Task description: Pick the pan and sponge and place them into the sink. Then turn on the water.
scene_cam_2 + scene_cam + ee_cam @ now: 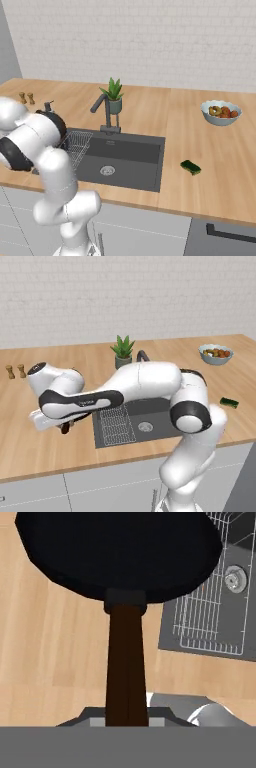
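In the hand view the black pan (pixel 120 552) hangs over the wooden counter, just left of the sink (pixel 235 547). Its long dark handle (pixel 126 662) runs down into my gripper (pixel 126 721), which is shut on it. In the left base view my arm reaches left across the sink (pixel 155 408) and covers most of the pan. The dark green sponge (pixel 229 402) (pixel 190 167) lies on the counter right of the sink (pixel 130 155). The dark faucet (pixel 102 107) (pixel 142 355) stands behind the basin, and no water runs.
A potted plant (pixel 123 352) (pixel 114 95) stands behind the faucet. A bowl of fruit (pixel 216 354) (pixel 221 112) sits at the back right. Two small shakers (pixel 15 371) (pixel 26 98) and a soap dispenser (pixel 48 106) stand on the left. A wire rack (pixel 210 622) lines the sink's left side.
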